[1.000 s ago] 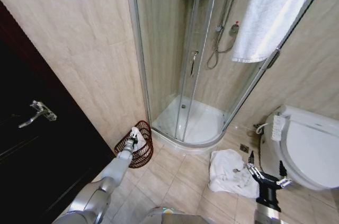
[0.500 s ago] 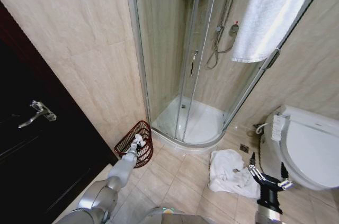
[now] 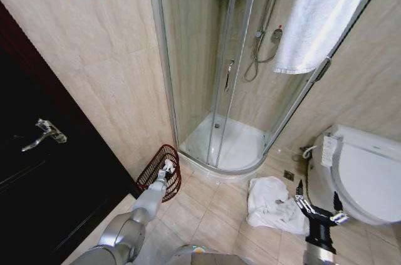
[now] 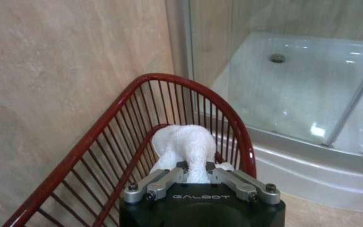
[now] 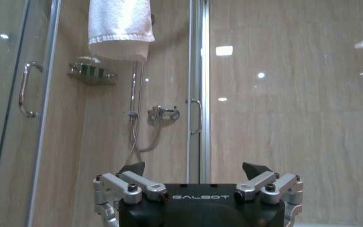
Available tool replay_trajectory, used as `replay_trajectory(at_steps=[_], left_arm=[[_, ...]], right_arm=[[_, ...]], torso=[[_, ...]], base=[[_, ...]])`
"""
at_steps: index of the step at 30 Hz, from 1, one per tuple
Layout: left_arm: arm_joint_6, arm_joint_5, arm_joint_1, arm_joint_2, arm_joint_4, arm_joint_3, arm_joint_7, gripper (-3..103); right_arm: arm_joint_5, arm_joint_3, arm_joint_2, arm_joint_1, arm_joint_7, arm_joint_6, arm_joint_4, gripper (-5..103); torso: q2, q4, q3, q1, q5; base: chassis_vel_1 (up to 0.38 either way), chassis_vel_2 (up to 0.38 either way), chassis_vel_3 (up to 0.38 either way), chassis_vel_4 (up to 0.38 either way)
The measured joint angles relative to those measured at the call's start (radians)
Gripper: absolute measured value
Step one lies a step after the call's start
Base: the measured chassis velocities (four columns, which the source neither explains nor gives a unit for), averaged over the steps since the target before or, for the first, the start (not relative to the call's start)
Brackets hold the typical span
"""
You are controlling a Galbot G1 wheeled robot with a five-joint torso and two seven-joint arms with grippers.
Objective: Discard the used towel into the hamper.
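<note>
The hamper (image 3: 149, 176) is a dark red wire basket standing on the floor against the wall, beside the shower's corner. My left arm reaches down to it, and my left gripper (image 3: 166, 168) is at its mouth. In the left wrist view the left gripper (image 4: 194, 173) is shut on a small white towel (image 4: 183, 144), which hangs inside the hamper's rim (image 4: 188, 83) against the far bars. My right gripper (image 3: 317, 203) stands open low on the right, near the toilet; in the right wrist view the right gripper (image 5: 197, 171) holds nothing.
Another white towel (image 3: 269, 202) lies crumpled on the floor tiles between the shower tray (image 3: 225, 146) and the toilet (image 3: 366, 171). A large towel (image 3: 319, 14) hangs over the shower screen. A dark door (image 3: 37, 171) is on the left.
My left gripper has shifted slightly right and lower with the towel, settling deeper into the hamper's mouth. The right gripper has barely moved.
</note>
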Motion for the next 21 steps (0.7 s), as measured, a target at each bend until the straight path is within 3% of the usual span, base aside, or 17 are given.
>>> replay_trajectory(at_steps=[6, 8, 12, 17, 20, 21], left_arm=[[0.018, 0.000, -0.003, 0.006, -0.012, -0.003, -0.026, 6], [0.026, 0.000, -0.003, 0.008, -0.016, -0.002, -0.032, 11], [0.039, 0.000, -0.003, 0.011, -0.028, -0.002, -0.040, 32], [0.039, 0.000, -0.001, 0.013, -0.033, -0.002, -0.042, 43], [0.038, -0.001, 0.002, 0.015, -0.036, -0.001, -0.042, 59], [0.038, -0.001, 0.002, 0.015, -0.036, -0.001, -0.042, 59]], right_arm=[[-0.002, -0.003, 0.005, -0.001, 0.000, 0.002, 0.000, 100], [-0.002, -0.003, 0.006, -0.001, -0.001, 0.003, -0.001, 100], [-0.002, -0.004, 0.008, -0.002, -0.001, 0.004, -0.001, 100], [-0.003, -0.005, 0.008, -0.001, -0.001, 0.004, -0.001, 100], [-0.003, -0.007, 0.009, 0.000, -0.001, 0.005, -0.004, 100], [-0.003, -0.007, 0.009, 0.000, -0.001, 0.005, -0.004, 100]], torso=[[0.000, 0.0000, 0.000, 0.000, 0.0000], [0.000, 0.0000, 0.000, 0.000, 0.0000], [0.000, 0.0000, 0.000, 0.000, 0.0000], [0.000, 0.0000, 0.000, 0.000, -0.0001], [0.000, 0.0000, 0.000, 0.000, 0.0000], [0.000, 0.0000, 0.000, 0.000, 0.0000]], base=[[0.000, 0.000, 0.000, 0.000], [0.000, 0.000, 0.000, 0.000], [0.000, 0.000, 0.000, 0.000], [0.000, 0.000, 0.000, 0.000], [0.000, 0.000, 0.000, 0.000], [0.000, 0.000, 0.000, 0.000]])
